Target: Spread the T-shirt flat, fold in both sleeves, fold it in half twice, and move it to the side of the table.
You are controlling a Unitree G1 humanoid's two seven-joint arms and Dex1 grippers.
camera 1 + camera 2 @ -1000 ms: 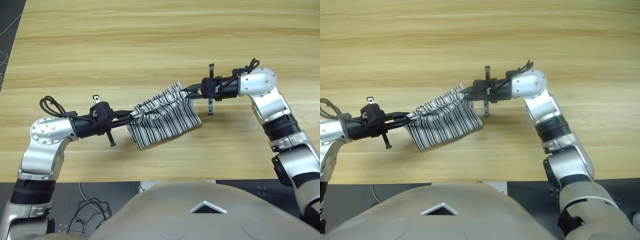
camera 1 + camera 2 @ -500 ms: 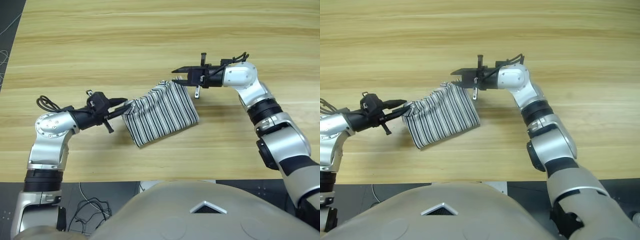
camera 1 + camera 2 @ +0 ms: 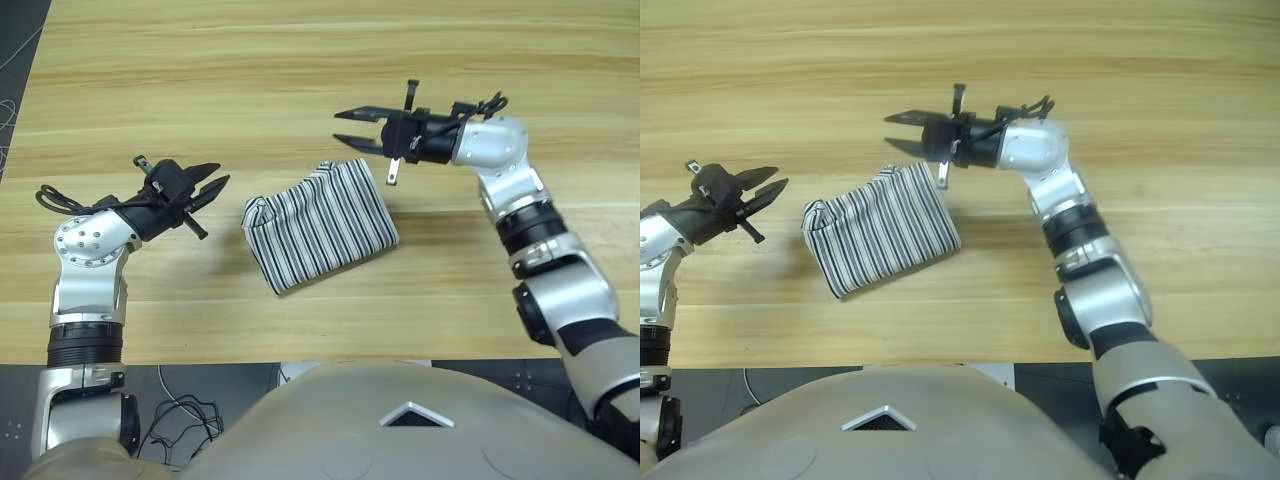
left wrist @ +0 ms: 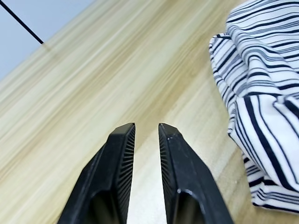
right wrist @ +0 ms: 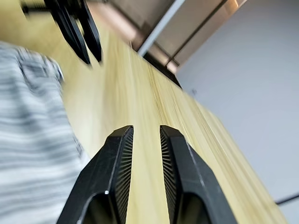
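The black-and-white striped T-shirt (image 3: 318, 225) lies folded into a small rectangle on the wooden table (image 3: 300, 60), near its front middle. My left gripper (image 3: 216, 182) hovers to the shirt's left, open and empty, fingertips pointing past the shirt's far side. In the left wrist view the left gripper (image 4: 146, 128) has bare wood between its fingers and the T-shirt (image 4: 261, 107) lies to the right of them. My right gripper (image 3: 340, 128) hangs open above the shirt's far right corner, holding nothing. The right wrist view shows the right gripper (image 5: 146, 129) over wood, the T-shirt (image 5: 32, 154) beside it.
Bare wood stretches across the far half and both sides of the table. The table's left edge (image 3: 30, 90) borders dark floor with cables. The front edge (image 3: 200, 360) runs just below the shirt.
Both grippers let go of the shirt and opened. The left one drew back to the left, the right one lifted up and away. The shirt settled flat on the table.
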